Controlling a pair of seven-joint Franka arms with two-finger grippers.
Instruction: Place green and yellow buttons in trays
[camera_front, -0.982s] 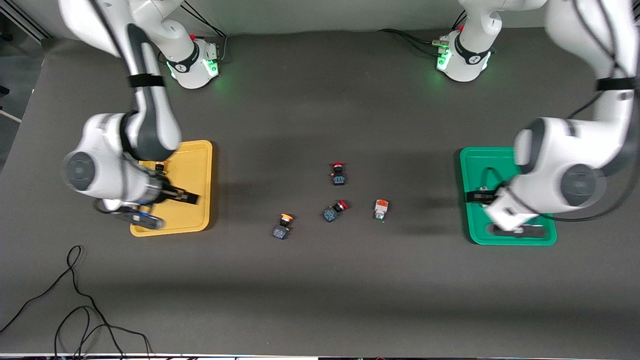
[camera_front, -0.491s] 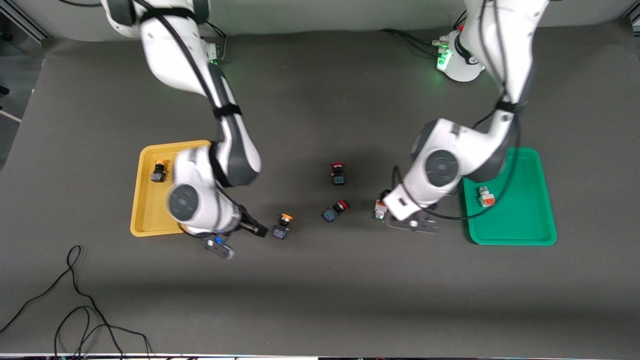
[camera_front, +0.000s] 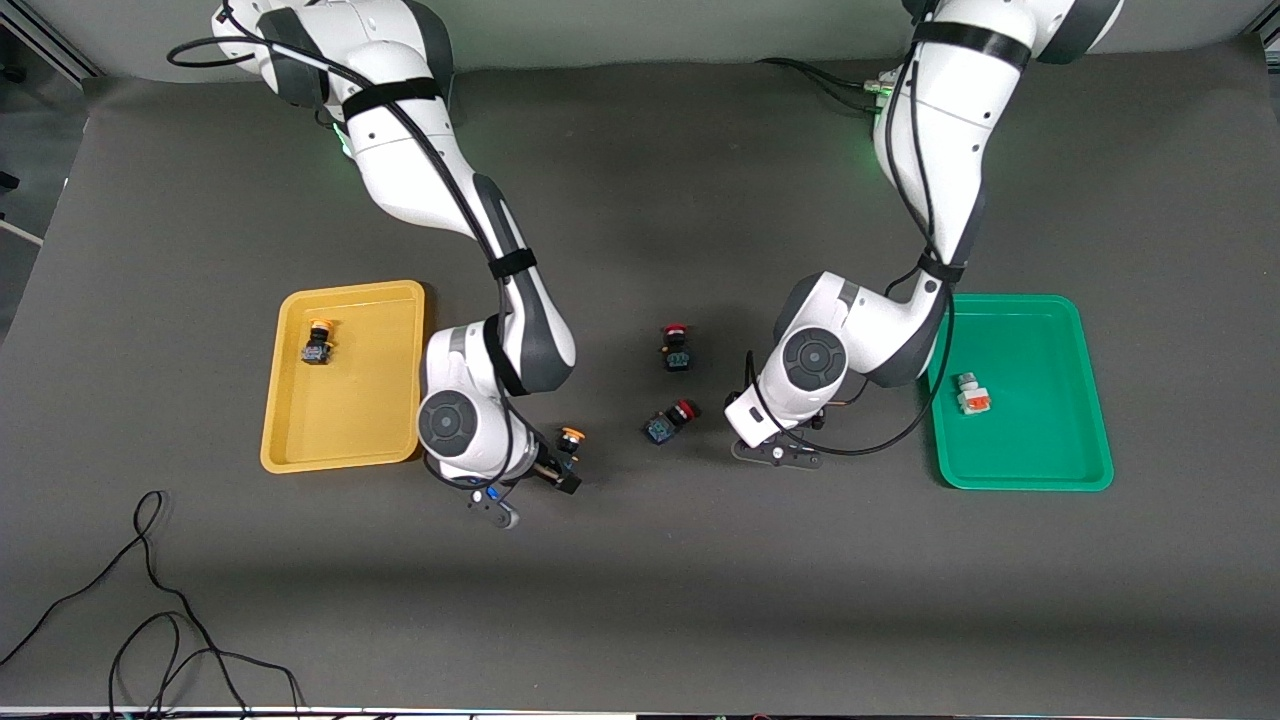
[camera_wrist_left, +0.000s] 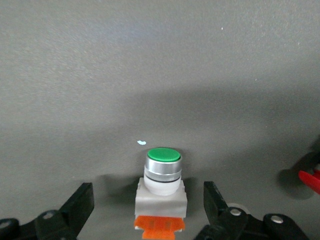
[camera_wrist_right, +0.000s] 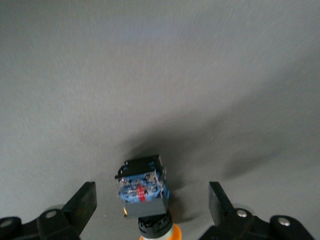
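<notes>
A yellow-capped button (camera_front: 570, 437) with a black-and-blue body (camera_wrist_right: 143, 188) lies on the table between the open fingers of my right gripper (camera_wrist_right: 152, 202), untouched. A green-capped button (camera_wrist_left: 161, 192) with a white body and orange block lies between the open fingers of my left gripper (camera_wrist_left: 149, 207), untouched; the left hand hides it in the front view. The yellow tray (camera_front: 390, 300) holds another yellow button (camera_front: 318, 342). The green tray (camera_front: 1040, 460) holds another green button (camera_front: 970, 392).
Two red-capped buttons (camera_front: 676, 347) (camera_front: 668, 421) lie on the table between the two grippers. One red cap shows at the edge of the left wrist view (camera_wrist_left: 312, 179). A black cable (camera_front: 150, 600) lies near the front edge at the right arm's end.
Both arms left their trays and swung to the middle of the table. Each gripper has come down open around a button. A button lies uncovered in each tray.
</notes>
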